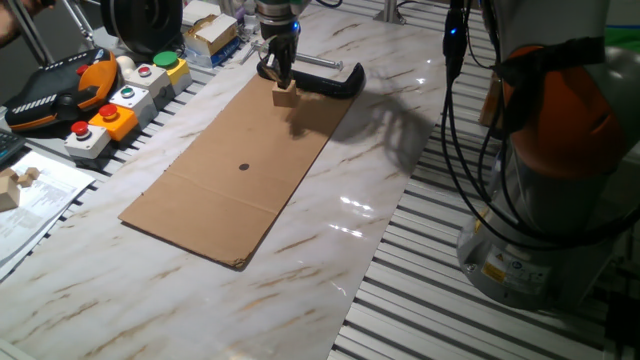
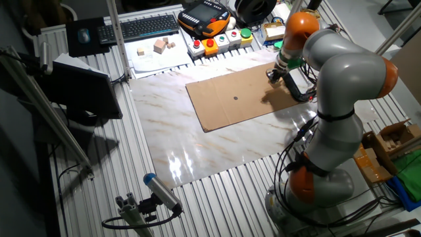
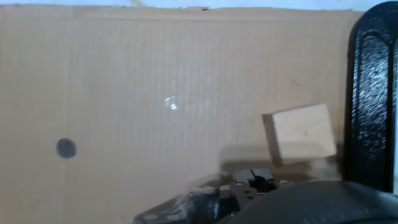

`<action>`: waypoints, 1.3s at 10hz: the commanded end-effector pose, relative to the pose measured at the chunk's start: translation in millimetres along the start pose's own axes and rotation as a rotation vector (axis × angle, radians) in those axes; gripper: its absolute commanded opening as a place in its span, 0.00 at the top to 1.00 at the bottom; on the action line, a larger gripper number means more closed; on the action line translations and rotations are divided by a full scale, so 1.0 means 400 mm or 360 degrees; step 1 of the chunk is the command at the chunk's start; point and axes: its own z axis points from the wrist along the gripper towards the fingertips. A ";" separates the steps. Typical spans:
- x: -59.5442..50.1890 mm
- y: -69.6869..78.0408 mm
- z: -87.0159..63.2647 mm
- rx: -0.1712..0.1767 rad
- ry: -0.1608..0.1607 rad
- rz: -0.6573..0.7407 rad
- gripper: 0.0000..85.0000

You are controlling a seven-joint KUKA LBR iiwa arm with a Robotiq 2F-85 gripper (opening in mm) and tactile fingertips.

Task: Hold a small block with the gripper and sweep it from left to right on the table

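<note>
The small block (image 1: 286, 95) is sitting on the cardboard sheet (image 1: 240, 165) near that sheet's far corner, next to a black clamp-like tool (image 1: 325, 80) lying along the sheet's far edge. The cardboard itself is lying flat on the table (image 1: 330, 260). The gripper (image 1: 279, 72) is hanging directly over the block, its black fingers pointing down; they are neither touching nor gripping the block. In the hand view the block (image 3: 300, 134) is lying free on the cardboard (image 3: 155, 93), slightly tilted, beside the black tool (image 3: 373, 93). A dark dot (image 3: 66, 148) is marking the sheet's middle.
</note>
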 end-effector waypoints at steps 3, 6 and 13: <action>-0.013 -0.016 0.016 -0.0009 -0.0002 0.0001 0.99; -0.014 -0.039 0.013 -0.0010 0.0010 -0.0038 0.99; -0.042 -0.071 0.039 -0.0027 0.0003 -0.0147 0.99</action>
